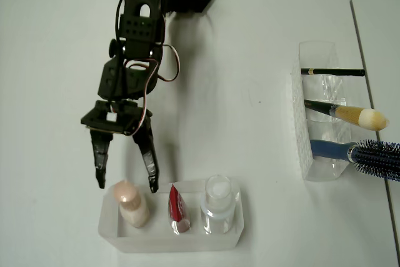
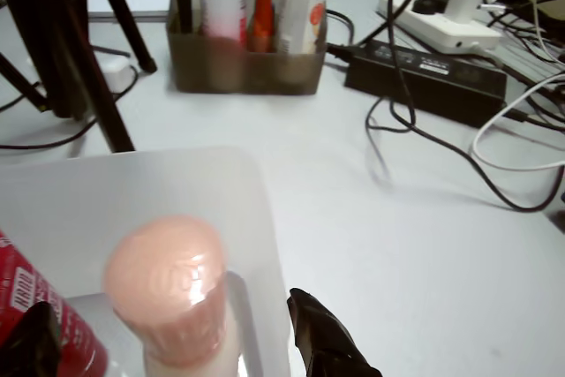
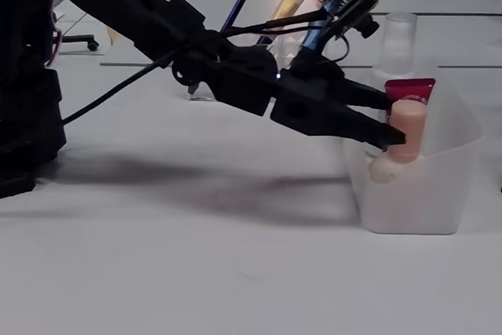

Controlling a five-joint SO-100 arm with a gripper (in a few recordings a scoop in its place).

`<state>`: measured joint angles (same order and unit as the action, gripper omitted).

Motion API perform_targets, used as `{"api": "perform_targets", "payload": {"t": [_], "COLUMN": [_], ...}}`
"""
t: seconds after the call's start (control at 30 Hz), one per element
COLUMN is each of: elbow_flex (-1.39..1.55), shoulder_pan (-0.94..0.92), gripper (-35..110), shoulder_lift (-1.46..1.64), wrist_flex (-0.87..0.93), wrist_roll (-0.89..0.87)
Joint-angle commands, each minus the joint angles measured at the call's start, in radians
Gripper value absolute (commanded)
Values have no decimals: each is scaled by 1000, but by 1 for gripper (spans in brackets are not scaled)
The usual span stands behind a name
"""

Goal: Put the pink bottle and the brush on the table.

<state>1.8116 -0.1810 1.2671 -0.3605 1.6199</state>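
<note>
- The hand (image 1: 126, 185), at lower left of the overhead view, has its fingers spread either side of the pink bottle's (image 1: 132, 203) cap, not gripping.
- The bottle stands in a clear tray (image 1: 110, 229) beside a red tube (image 1: 177, 210).
- The brush (image 1: 350, 115) lies at right in a second holder (image 1: 301, 129) on the white surface (image 1: 250, 117).

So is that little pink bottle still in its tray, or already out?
Still in. The pink bottle stands upright in the frosted tray, beside the red tube; the open gripper straddles its cap.

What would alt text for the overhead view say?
A black robot arm's open pincer straddles the peach-pink cap of a small pale pink bottle standing in a clear plastic tray beside a red tube and a white-capped clear bottle.
</note>
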Motion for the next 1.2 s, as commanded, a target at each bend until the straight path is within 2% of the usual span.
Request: {"api": "perform_targets", "payload": {"t": [0.0,1.17], "elbow_flex": [-57,-310], "shoulder_pan": [-11,-11], "gripper": [42,37], "shoulder_lift": [-2,-288], "wrist_flex": [-40,-186], "wrist_roll": [17,40]}}
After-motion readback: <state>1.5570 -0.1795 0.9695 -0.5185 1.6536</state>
